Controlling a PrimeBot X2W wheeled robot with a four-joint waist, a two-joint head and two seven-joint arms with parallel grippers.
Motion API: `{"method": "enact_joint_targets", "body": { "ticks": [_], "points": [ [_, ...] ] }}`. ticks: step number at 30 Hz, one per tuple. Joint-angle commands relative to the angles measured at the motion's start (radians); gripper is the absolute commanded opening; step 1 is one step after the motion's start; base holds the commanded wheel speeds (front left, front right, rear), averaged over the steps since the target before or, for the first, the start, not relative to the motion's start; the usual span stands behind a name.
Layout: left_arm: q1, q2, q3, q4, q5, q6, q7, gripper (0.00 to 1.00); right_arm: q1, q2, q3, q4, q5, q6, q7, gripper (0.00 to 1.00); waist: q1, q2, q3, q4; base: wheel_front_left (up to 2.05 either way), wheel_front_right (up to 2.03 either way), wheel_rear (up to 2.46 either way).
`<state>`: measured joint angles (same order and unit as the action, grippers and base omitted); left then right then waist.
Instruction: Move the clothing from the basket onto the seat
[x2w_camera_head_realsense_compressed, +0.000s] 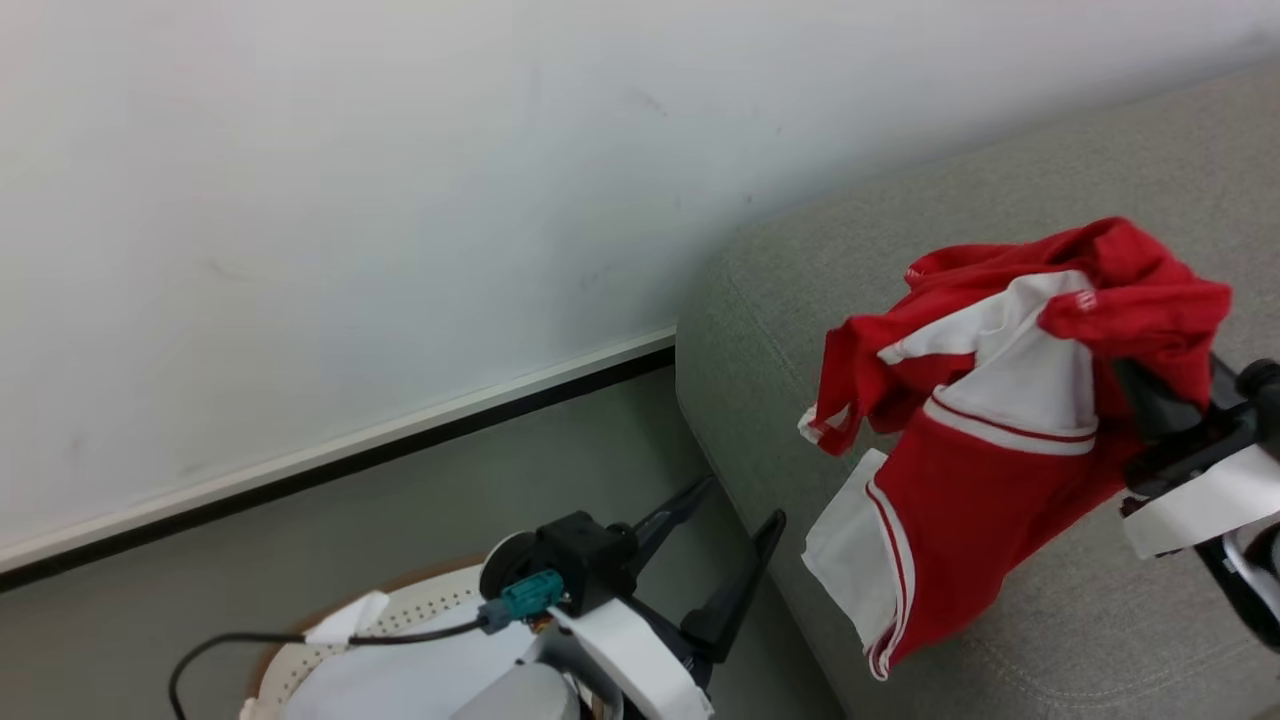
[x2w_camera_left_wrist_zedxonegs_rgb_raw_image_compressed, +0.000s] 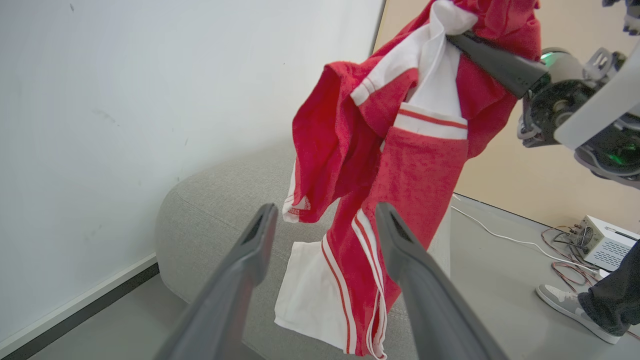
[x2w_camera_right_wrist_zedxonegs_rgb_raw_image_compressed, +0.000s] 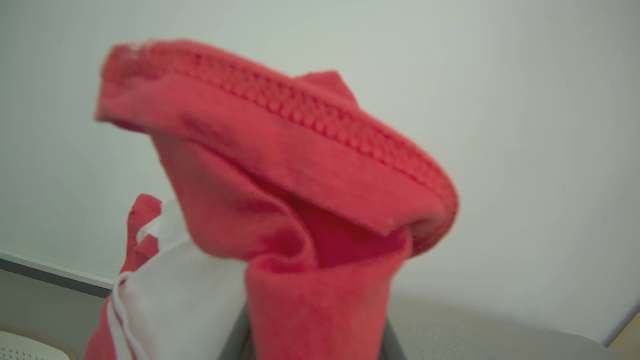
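Note:
The clothing (x2w_camera_head_realsense_compressed: 1000, 440), bright red with white panels and striped cuffs, hangs bunched over the grey seat (x2w_camera_head_realsense_compressed: 800, 290). My right gripper (x2w_camera_head_realsense_compressed: 1150, 395) is shut on its top fold, with the fingers partly buried in fabric. In the right wrist view the clothing (x2w_camera_right_wrist_zedxonegs_rgb_raw_image_compressed: 300, 200) drapes over the right gripper (x2w_camera_right_wrist_zedxonegs_rgb_raw_image_compressed: 315, 352). My left gripper (x2w_camera_head_realsense_compressed: 735, 515) stands open and holds nothing, to the right of the cream basket (x2w_camera_head_realsense_compressed: 410, 605) at the bottom left. In the left wrist view the left gripper (x2w_camera_left_wrist_zedxonegs_rgb_raw_image_compressed: 326, 210) points at the hanging clothing (x2w_camera_left_wrist_zedxonegs_rgb_raw_image_compressed: 415, 175) and the seat (x2w_camera_left_wrist_zedxonegs_rgb_raw_image_compressed: 215, 215).
A white wall with a dark baseboard (x2w_camera_head_realsense_compressed: 350, 450) runs behind the basket and seat. A pale liner (x2w_camera_head_realsense_compressed: 400, 680) lies in the basket. At the right of the left wrist view are a person's shoe (x2w_camera_left_wrist_zedxonegs_rgb_raw_image_compressed: 570, 305), a white box (x2w_camera_left_wrist_zedxonegs_rgb_raw_image_compressed: 607, 242) and floor cables (x2w_camera_left_wrist_zedxonegs_rgb_raw_image_compressed: 500, 235).

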<state>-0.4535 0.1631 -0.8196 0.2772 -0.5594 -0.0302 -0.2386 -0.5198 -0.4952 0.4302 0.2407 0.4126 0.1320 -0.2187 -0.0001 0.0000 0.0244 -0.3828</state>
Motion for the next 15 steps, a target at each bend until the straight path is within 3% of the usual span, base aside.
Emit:
{"method": "enact_joint_targets", "body": {
  "ticks": [1, 11, 15],
  "points": [
    [-0.024, -0.002, 0.0, -0.008, 0.015, -0.002, 0.006, 1.0, 0.012, -0.006, -0.041, -0.013, -0.013, -0.002, 0.007, 0.0, 0.0001, 0.0, 0.033, 0.014, 0.0, 0.0, 0.0],
    [-0.215, 0.013, -0.003, -0.057, 0.077, -0.018, 0.066, 1.0, -0.167, 0.034, -0.342, -0.026, -0.048, -0.002, 0.064, 0.0, 0.0001, 0.0, 0.327, 0.109, 0.0, 0.0, 0.0],
    [-0.306, 0.021, 0.001, -0.08, 0.102, -0.028, 0.089, 1.0, -0.333, -0.011, -0.441, 0.0, -0.085, -0.002, 0.113, 0.0, 0.0001, 0.0, 0.463, 0.148, 0.0, 0.0, 0.0]
  ]
}}
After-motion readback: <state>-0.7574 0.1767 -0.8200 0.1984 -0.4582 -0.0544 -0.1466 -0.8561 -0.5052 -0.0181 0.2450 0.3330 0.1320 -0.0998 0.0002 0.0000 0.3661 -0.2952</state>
